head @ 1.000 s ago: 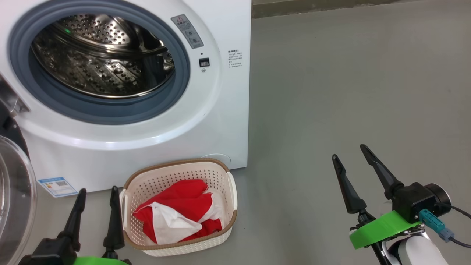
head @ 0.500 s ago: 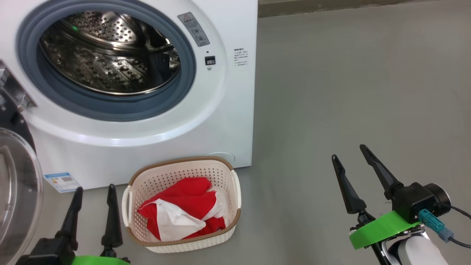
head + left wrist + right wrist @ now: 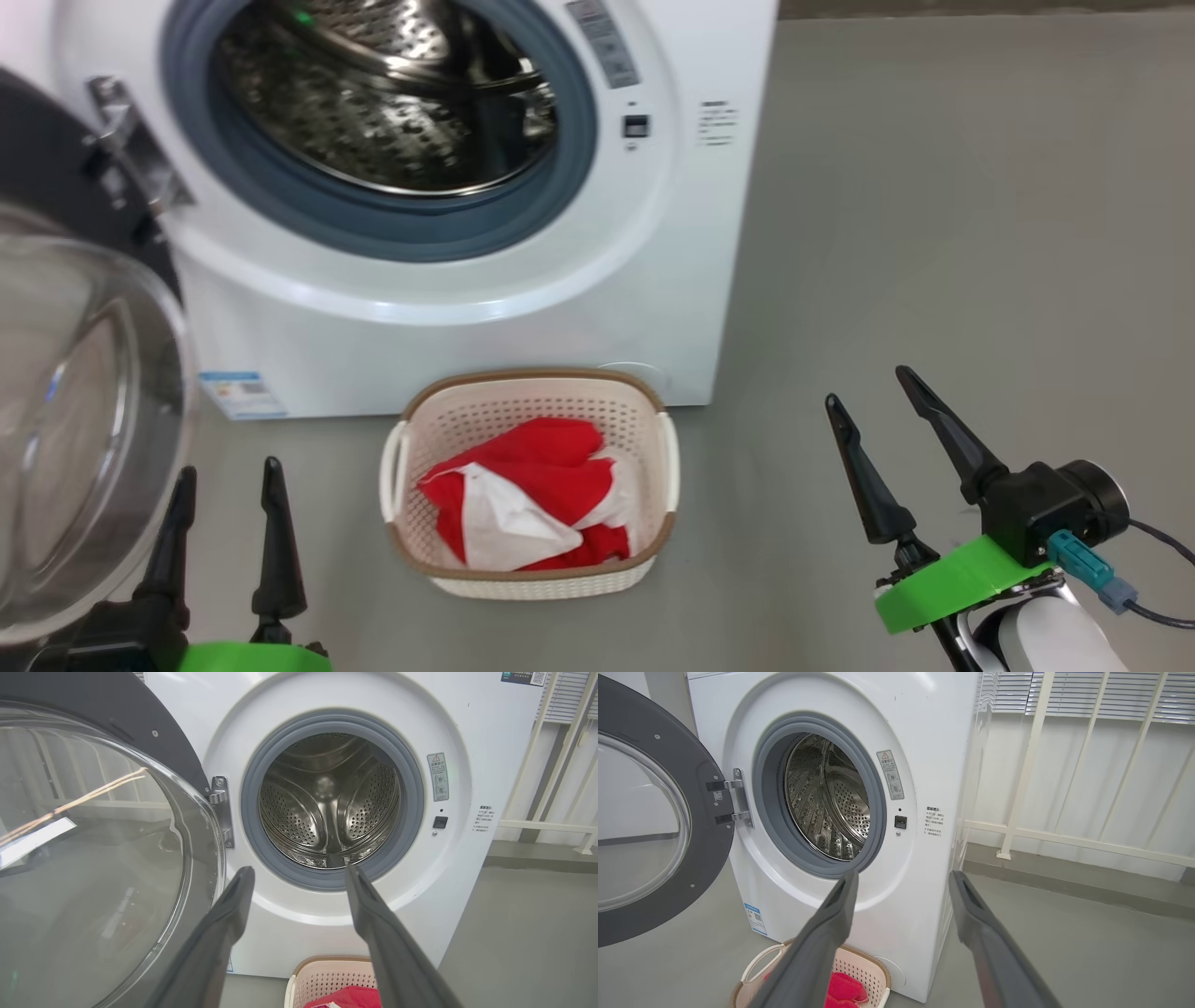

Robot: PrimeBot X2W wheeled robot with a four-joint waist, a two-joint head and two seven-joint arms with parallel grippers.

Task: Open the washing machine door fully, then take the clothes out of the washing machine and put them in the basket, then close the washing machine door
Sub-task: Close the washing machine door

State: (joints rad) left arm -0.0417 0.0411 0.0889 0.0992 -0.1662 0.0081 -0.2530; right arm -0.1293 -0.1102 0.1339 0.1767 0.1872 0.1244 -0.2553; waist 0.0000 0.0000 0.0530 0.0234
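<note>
While left gripper (image 3: 229, 467) and right gripper (image 3: 867, 385) gape empty, the blue label (image 3: 241, 394) is illegible

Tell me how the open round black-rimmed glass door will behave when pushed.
The round black-rimmed glass door will likely swing as one rigid piece about its metal hinge, not flex. Its bulging glass bowl looks heavy, so it probably needs a steady push. The glossy surface may be slippery.
</note>
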